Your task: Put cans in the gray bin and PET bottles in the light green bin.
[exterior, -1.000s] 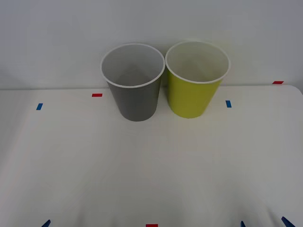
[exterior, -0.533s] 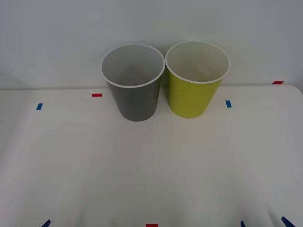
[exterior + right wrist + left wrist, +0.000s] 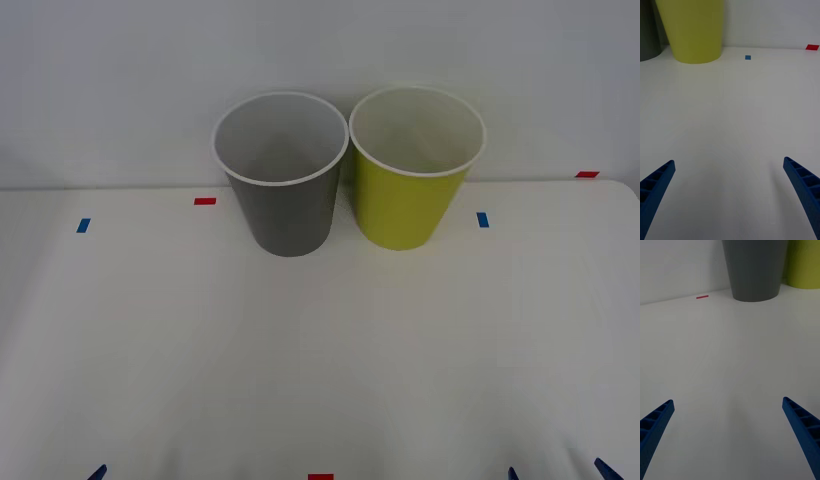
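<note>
The gray bin [image 3: 285, 190] and the light green bin [image 3: 412, 185] stand upright, rims touching, at the far edge of the white desk [image 3: 320, 350], while the left pincer [image 3: 728, 438] and right pincer [image 3: 730, 198] hover open and unloaded above the near edge.

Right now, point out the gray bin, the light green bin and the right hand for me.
gray bin [image 3: 290, 215], front view, outer wall.
light green bin [image 3: 405, 205], front view, outer wall.
right hand [image 3: 730, 195], right wrist view, midway between its open fingertips.
</note>
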{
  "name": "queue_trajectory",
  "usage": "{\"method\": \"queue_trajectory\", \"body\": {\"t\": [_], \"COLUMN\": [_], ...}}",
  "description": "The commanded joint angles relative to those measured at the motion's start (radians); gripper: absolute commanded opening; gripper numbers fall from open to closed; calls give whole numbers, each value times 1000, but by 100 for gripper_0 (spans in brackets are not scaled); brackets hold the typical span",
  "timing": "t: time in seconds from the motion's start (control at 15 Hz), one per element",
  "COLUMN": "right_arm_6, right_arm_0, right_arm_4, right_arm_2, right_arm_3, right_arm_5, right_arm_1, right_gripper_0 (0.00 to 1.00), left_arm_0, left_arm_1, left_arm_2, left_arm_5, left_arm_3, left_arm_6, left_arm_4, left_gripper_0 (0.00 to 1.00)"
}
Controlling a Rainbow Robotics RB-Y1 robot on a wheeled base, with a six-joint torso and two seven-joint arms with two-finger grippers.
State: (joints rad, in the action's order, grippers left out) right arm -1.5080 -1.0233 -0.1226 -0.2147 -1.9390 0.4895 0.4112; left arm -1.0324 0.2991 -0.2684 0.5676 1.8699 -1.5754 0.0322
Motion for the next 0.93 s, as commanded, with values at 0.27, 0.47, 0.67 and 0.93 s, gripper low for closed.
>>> {"method": "queue_trajectory", "body": {"t": [0.27,0.47,0.67,0.93], "right_arm_6": [0,0,0,0], "right_arm_0": [0,0,0,0], "right_arm_4": [0,0,0,0], "right_arm_2": [0,0,0,0], "right_arm_3": [0,0,0,0], "right_arm_5": [0,0,0,0], "right_arm_1": [0,0,0,0], "right_gripper_0": [100,100,100,100], "left_arm_0": [0,0,0,0], "left_arm_1": [0,0,0,0], "left_arm_2": [0,0,0,0], "left_arm_5": [0,0,0,0], "left_arm_3": [0,0,0,0], "left_arm_6": [0,0,0,0], "left_arm_4": [0,0,0,0], "left_gripper_0": [100,100,100,100]}}
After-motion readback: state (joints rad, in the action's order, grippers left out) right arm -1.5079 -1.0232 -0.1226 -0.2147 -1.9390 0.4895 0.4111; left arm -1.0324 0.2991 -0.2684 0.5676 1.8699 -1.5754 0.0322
